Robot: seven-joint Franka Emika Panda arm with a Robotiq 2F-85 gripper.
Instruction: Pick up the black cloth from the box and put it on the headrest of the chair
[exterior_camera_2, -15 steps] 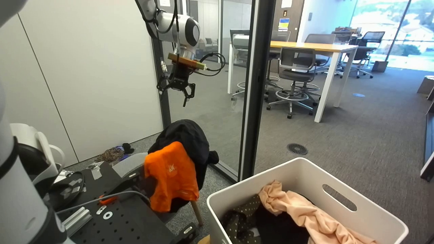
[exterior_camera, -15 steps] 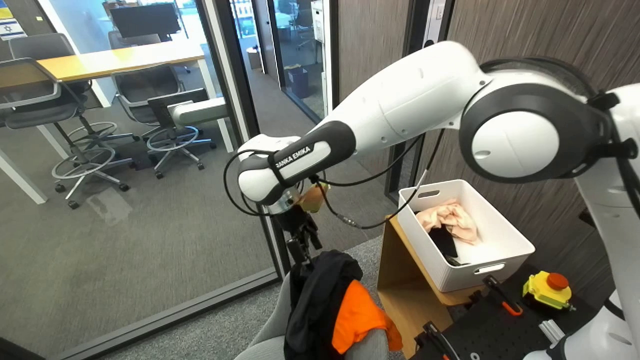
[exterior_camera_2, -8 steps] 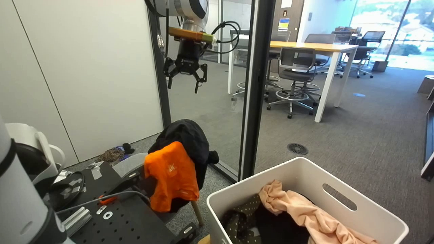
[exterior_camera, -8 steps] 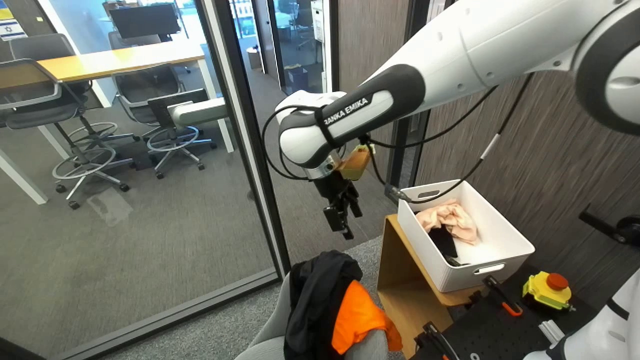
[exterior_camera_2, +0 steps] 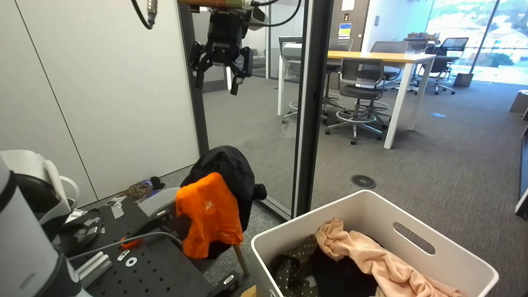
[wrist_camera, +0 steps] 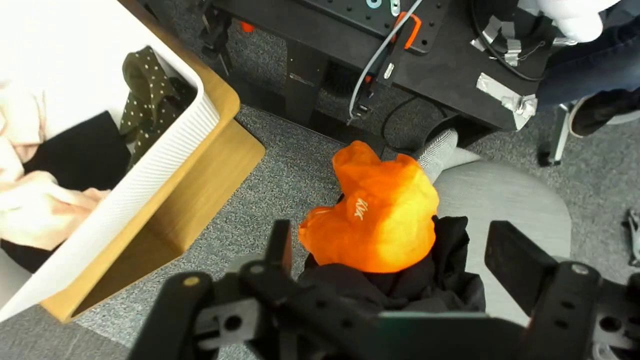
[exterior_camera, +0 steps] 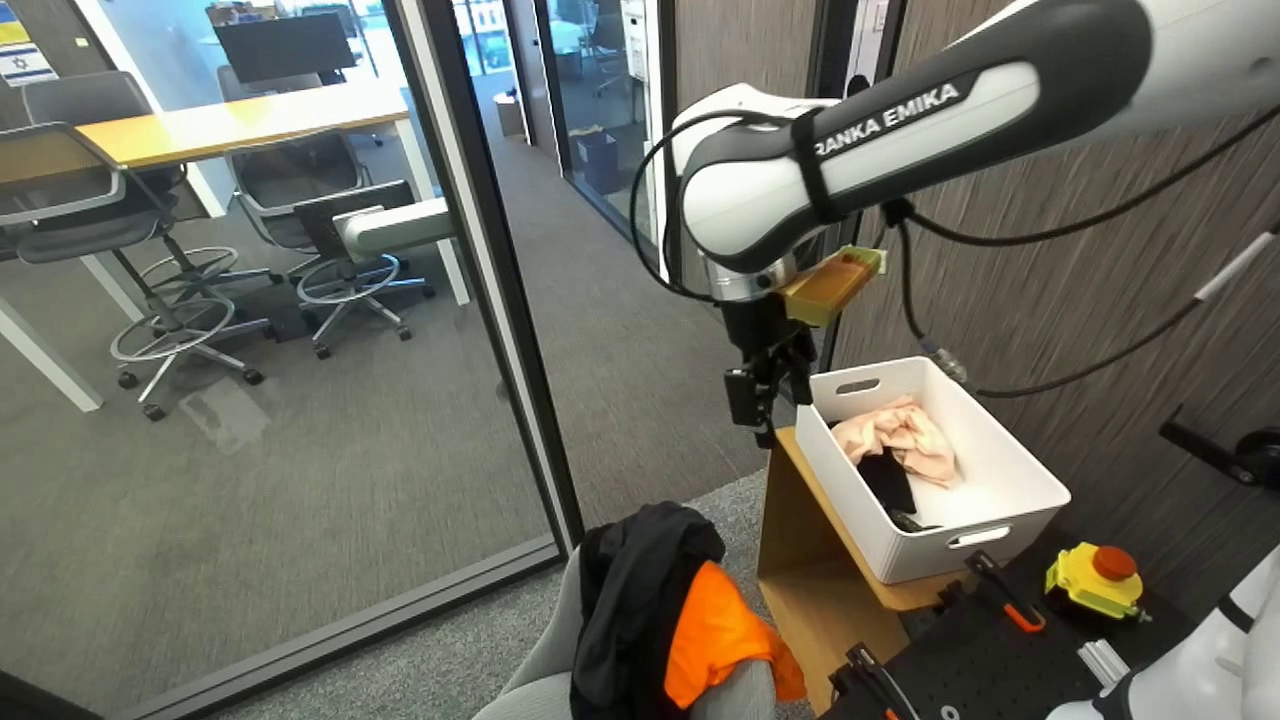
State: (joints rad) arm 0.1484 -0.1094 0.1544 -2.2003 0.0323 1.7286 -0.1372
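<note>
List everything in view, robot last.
storage bin: 1, white, on wooden stand
wooden stand: 1, tan, under bin
chair: 1, grey, beside stand
peach cloth: 1, peach, in bin
polka-dot cloth: 1, olive, in bin
black cloth: at least 1, black, in bin
black garment: at least 1, black, on chair
orange cloth: 1, orange, on chair
perforated board: 1, black, near chair
emergency button: 1, red, near bin
high table: 1, yellow, background
drafting chairs: several, grey, around table
leg: part, blue, wrist view's right
tool: 1, black, open, above chair
arm: 1, white, above tool

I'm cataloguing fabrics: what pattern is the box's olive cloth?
The olive cloth has pale dots, clearest in the wrist view.
</note>
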